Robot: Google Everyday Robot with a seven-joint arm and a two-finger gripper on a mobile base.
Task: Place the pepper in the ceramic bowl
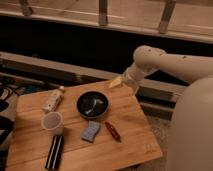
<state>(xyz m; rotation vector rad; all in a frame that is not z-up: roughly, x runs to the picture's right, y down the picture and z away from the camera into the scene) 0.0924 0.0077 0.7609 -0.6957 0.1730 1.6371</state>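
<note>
The pepper (112,131) is a small slim dark-red thing lying on the wooden table (135,145), just below and to the right of the ceramic bowl. The ceramic bowl (92,105) is round, glossy and black with pale streaks inside, and stands near the table's middle. My gripper (116,83) hangs at the end of the white arm reaching in from the right. It is above the table's far edge, up and to the right of the bowl and well away from the pepper. It holds nothing that I can see.
A blue-grey sponge (91,131) lies just left of the pepper. A pale cup (52,121) with a brownish inside stands at the left. A white packet-like thing (53,99) lies at the far left. A black flat object (54,151) lies near the front left edge.
</note>
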